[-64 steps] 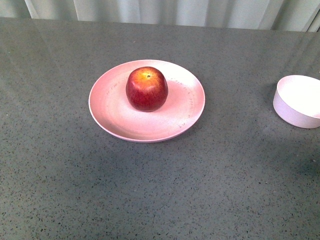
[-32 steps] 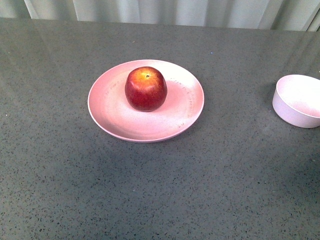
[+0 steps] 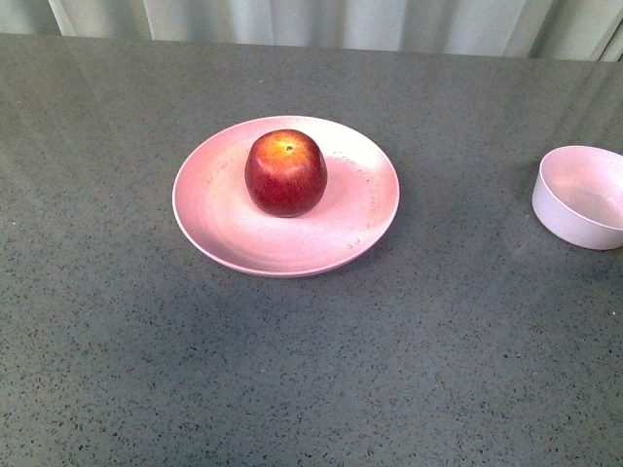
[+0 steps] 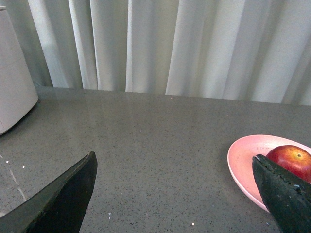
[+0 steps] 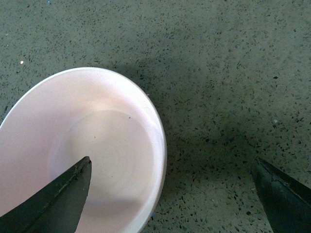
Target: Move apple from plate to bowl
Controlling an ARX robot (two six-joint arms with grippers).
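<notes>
The apple is found on the plate, upright, stem patch uppermost, set slightly toward the far side of the plate's centre. The plate is seated flat on the grey speckled bench, near the middle of the front view. The bowl is noted well apart from the plate, on the robot's right, and is cut off by the edge of that view. Neither arm is seen in the front view.

In the left wrist view, the left gripper is recorded with its jaws spread wide and nothing between them; the plate and apple are seen beyond it, partly hidden by one finger. A pale curtain is observed behind the bench, and a white object at the view's edge cannot be identified.

In the right wrist view, the right gripper is likewise spread wide and holds nothing. It is positioned above the bowl's rim, one finger over the bowl's interior, the other over bare bench.
</notes>
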